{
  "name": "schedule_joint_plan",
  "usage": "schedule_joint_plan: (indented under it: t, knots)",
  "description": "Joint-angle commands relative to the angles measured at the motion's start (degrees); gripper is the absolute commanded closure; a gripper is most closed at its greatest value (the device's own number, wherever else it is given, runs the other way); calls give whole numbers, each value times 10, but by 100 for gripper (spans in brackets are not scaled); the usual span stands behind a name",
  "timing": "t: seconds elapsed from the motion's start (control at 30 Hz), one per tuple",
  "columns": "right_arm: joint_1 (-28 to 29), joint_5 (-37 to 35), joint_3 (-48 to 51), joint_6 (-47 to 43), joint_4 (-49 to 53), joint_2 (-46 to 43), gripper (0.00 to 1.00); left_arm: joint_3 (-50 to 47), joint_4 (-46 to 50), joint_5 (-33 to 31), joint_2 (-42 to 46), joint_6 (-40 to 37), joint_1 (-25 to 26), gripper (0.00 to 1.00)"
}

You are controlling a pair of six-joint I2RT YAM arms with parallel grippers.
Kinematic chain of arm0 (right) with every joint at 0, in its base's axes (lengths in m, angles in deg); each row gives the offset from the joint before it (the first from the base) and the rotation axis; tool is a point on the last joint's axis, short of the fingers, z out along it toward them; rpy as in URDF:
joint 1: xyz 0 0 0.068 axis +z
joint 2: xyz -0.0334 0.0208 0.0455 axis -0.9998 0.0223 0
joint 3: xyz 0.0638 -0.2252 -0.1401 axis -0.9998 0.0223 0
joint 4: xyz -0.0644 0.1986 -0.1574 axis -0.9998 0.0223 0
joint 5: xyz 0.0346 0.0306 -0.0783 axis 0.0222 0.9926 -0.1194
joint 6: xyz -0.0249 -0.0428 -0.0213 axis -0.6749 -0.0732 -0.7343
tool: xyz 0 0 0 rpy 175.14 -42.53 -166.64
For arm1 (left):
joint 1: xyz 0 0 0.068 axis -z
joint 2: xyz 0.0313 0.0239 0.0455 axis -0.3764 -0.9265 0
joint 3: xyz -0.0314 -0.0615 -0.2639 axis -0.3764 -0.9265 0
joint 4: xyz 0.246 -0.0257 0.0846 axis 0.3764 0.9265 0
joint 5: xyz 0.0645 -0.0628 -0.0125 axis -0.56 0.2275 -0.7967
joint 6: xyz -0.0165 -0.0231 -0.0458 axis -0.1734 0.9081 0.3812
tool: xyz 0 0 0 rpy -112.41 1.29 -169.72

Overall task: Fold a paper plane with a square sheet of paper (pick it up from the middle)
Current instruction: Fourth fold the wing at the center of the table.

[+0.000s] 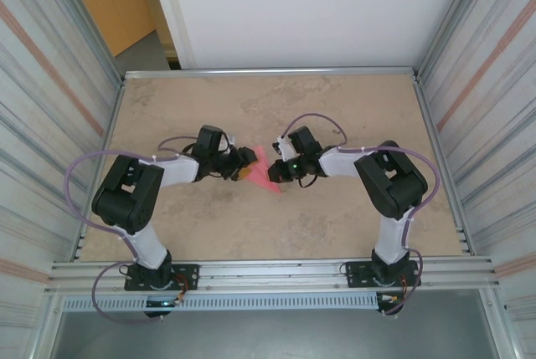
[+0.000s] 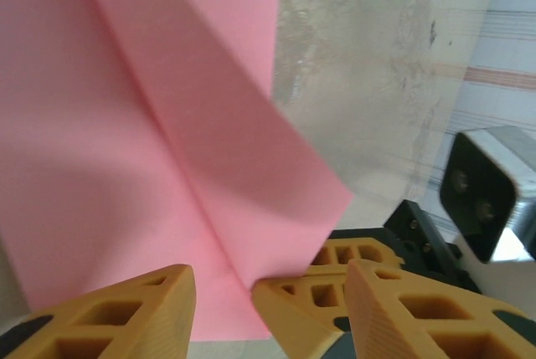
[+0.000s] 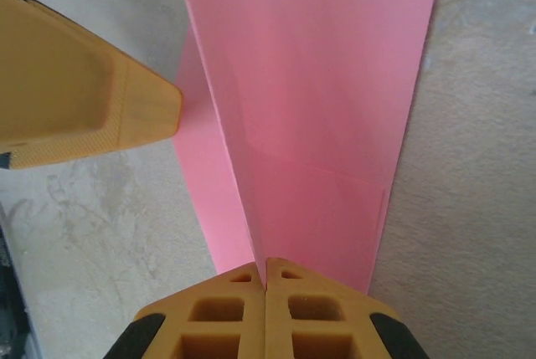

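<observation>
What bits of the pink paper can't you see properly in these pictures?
1. Top view: pink paper too small to show folds; left hand and right hand cover its sides.
2. Left wrist view: top and left edges cut the paper off.
3. Right wrist view: top edge cuts off its far end; the shut right hand hides the near tip.

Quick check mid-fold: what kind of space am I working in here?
Likely a purpose-built robot test cell: a stone-look tabletop boxed in by striped side walls and a plain white far wall, with two arms bolted to an aluminium rail at its near edge.
</observation>
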Motion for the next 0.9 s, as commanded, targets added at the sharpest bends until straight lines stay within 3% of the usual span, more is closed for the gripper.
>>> schedule_joint_plan:
  t: [0.0, 0.63, 0.87]
  knots:
    - [-8, 30, 9, 26, -13, 15, 95, 24, 22, 2, -9, -24, 6, 49]
    - [-26, 65, 13, 54, -31, 30, 94, 78, 112, -32, -38, -69, 25, 52]
    - [-31, 73, 13, 61, -35, 32, 94, 90, 120, -37, -54, -73, 28, 59]
